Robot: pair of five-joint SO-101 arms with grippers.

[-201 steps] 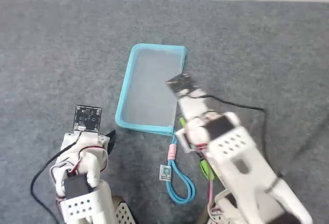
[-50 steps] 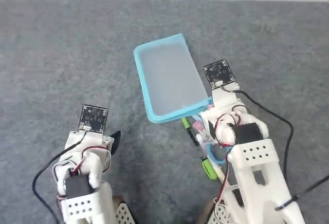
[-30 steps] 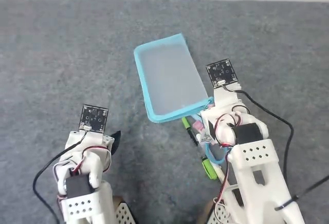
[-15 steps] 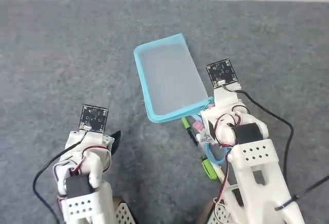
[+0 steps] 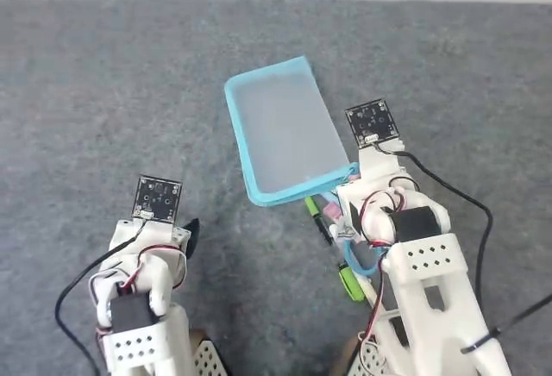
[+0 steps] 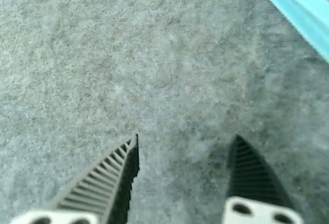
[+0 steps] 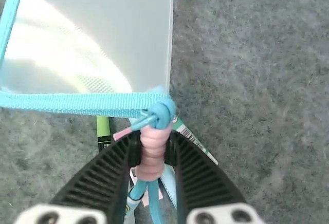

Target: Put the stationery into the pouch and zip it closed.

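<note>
The translucent pouch (image 5: 285, 130) with a blue zip edge lies slanted in mid-table. My right gripper (image 5: 348, 221) sits at its near corner. In the right wrist view the right gripper (image 7: 152, 149) is shut on the pink sleeve of the blue pull cord (image 7: 160, 112), knotted at the pouch's blue band (image 7: 77, 104). A green pen (image 7: 103, 130) pokes out under that band. Green and pink pens (image 5: 348, 282) lie under the right arm beside the blue cord loop (image 5: 360, 264). My left gripper (image 6: 185, 154) is open over bare carpet, left of the pouch.
Grey carpet covers the table. A white wall edge runs along the far side. A strip of the pouch's blue edge (image 6: 303, 13) crosses a corner of the left wrist view. A small printed tag (image 7: 193, 139) hangs on the cord.
Since 6.7 s ago the right arm has moved a little away from its base with the cord, and the pouch has swung round and slid right. Nothing but my left gripper, closing a little, has moved in the last second.
</note>
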